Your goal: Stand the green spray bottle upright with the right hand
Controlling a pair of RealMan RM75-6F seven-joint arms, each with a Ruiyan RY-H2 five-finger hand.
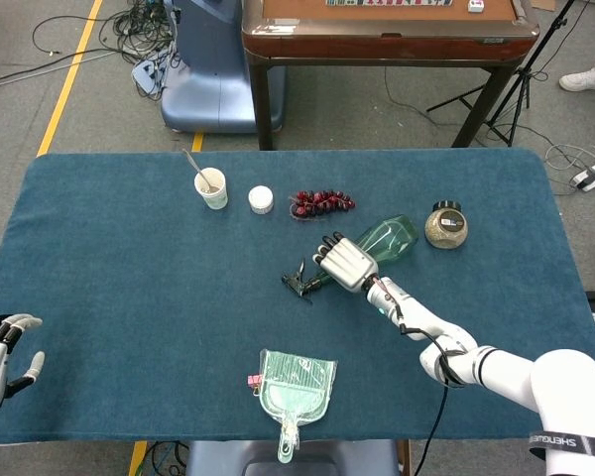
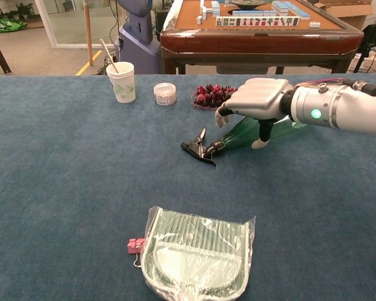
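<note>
Near edge of worktop [image 1: 99,327]: green dustpan [image 1: 296,385] wrapped in plastic, small pink clip [image 2: 136,245] touching its left side. Left hand [image 1: 2,349] at the near left corner, fingers apart, holding nothing.

Mid worktop: green spray bottle [image 2: 247,133] lying on its side, black trigger head [image 1: 299,282] toward the left, wide base [image 1: 389,238] toward the far right. Right hand [image 2: 255,100] sits palm-down over the bottle's narrow half. Fingers [image 2: 222,115] curl down on the far side, thumb on the near side, so the body lies between them. Can't tell if the grip is actually closed on it; bottle not lifted.

Farther back: glass jar [image 1: 445,225] just right of the bottle base, bunch of dark red grapes [image 1: 320,203], small white tub [image 1: 261,199], paper cup [image 1: 211,187] with a spoon in it.
</note>
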